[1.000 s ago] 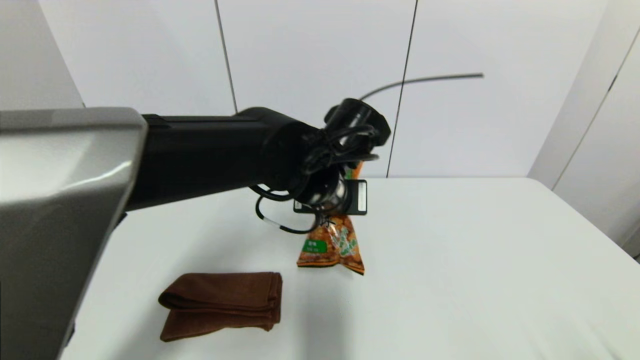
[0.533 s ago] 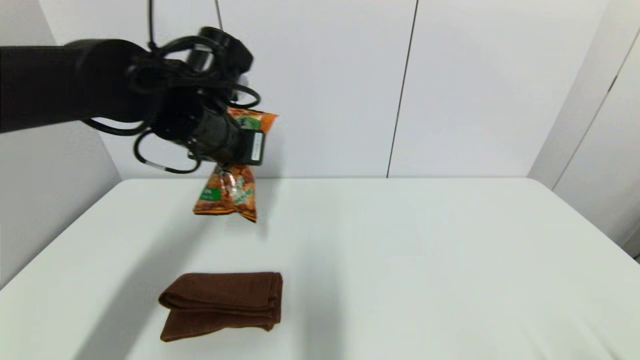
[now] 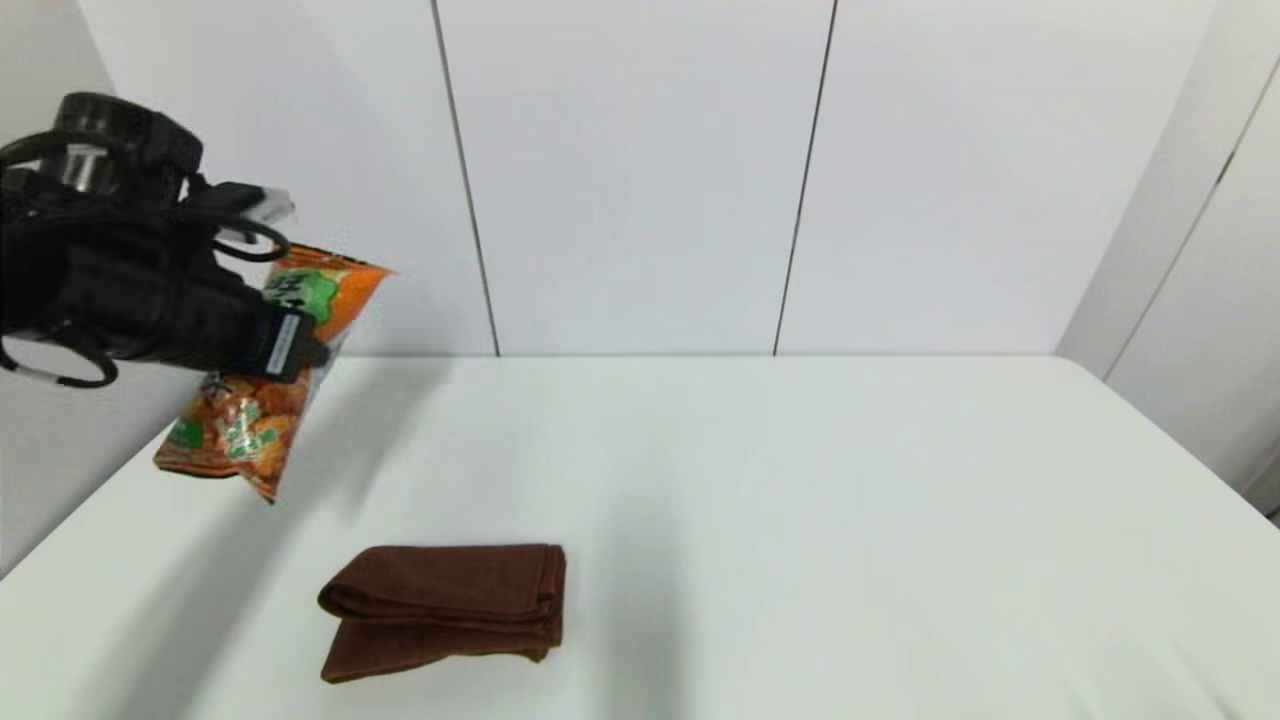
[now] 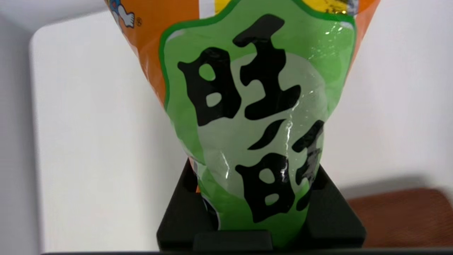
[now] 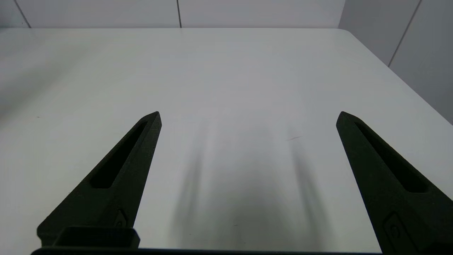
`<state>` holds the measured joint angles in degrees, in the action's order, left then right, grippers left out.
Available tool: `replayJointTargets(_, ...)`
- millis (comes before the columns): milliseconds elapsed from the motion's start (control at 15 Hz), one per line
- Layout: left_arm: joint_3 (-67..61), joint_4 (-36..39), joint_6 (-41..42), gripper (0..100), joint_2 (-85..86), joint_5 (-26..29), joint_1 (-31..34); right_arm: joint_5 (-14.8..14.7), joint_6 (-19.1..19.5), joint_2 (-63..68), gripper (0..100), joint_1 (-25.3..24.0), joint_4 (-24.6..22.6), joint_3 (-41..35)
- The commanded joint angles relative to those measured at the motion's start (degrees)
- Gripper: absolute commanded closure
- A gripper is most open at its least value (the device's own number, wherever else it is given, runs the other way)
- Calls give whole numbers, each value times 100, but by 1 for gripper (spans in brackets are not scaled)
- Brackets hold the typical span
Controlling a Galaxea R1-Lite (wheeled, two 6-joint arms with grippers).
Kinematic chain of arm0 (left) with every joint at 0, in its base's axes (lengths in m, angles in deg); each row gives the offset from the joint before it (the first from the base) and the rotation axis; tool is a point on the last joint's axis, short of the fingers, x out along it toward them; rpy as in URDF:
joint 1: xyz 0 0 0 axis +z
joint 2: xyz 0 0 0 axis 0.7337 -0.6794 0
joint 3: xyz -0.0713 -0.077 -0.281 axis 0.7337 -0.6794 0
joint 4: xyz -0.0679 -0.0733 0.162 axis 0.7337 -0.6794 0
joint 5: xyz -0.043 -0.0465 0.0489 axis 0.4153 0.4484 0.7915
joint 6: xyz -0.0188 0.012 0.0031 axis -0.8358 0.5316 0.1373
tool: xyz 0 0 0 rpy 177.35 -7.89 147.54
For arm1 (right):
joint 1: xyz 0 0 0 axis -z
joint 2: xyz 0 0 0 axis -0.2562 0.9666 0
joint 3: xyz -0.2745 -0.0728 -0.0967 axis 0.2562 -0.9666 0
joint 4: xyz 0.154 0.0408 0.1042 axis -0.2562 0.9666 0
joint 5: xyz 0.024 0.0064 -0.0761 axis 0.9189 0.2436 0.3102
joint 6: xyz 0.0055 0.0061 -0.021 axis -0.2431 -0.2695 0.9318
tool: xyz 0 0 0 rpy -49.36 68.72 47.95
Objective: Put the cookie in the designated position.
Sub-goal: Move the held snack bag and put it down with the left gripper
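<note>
The left claw [image 3: 285, 345] is pinching the cookie [image 3: 255, 400], a long orange snack bag with a green label, and holds it in the air above the far left corner of the desk [image 3: 800, 520], well back and to the left of the folded brown towel [image 3: 445, 610]. The bag looks light and puffy, air-filled and crinkly, with a glossy film that I'd guess is slippery; its contents are probably brittle, so a hard squeeze would crush them. The grip sits across the middle of the bag, with the lower end dangling at a slant, and that seems a fair place to hold it, though the loose end may swing. From the head view you get the bag's height over the desk and its place relative to the towel. The left wrist view instead shows the film bunched and narrowed between the black fingers [image 4: 332, 212], with a sliver of towel behind. The right claw [image 5: 247, 117] shows only in its own wrist view, spread wide over bare desk, holding nothing.
</note>
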<state>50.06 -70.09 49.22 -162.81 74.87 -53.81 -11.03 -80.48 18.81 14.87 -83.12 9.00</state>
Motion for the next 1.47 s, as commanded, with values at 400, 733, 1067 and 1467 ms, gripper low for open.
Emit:
replayJointTargets(400, -1319, 147, 14, 100, 347, 39, 845, -5, 2, 0, 0, -2, -3, -53)
replayJointTargets(733, -1539, 59, -162, 100, 13, 39, 837, 4, 2, 9, 0, -2, -3, -53)
replayJointTargets(1067, -2190, 270, -180, 100, -48, 12, 845, 4, 2, 0, 0, -2, -3, -53)
replayJointTargets(1467, -2427, 630, -197, 100, -224, 12, 872, 4, 2, 0, 0, 6, -3, -53)
